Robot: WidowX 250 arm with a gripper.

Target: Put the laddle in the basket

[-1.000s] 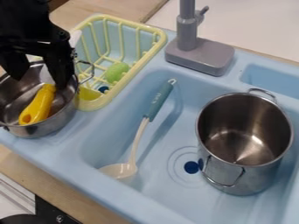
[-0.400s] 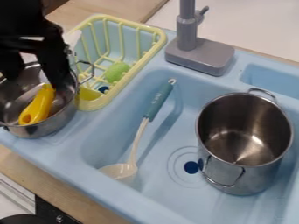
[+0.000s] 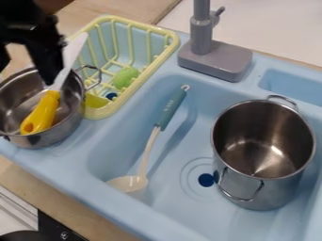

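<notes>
One gripper [image 3: 25, 63], fingers wide apart, partly beyond the view's upper-left edge.

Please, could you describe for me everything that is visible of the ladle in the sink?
The ladle has a teal handle with a small pale loop at its top end, a thin cream neck, and a cream bowl that looks like plastic. It lies in the left part of the sink, with its handle leaning toward the sink's far wall and its bowl low near the close left corner. Nothing is holding it.
</notes>
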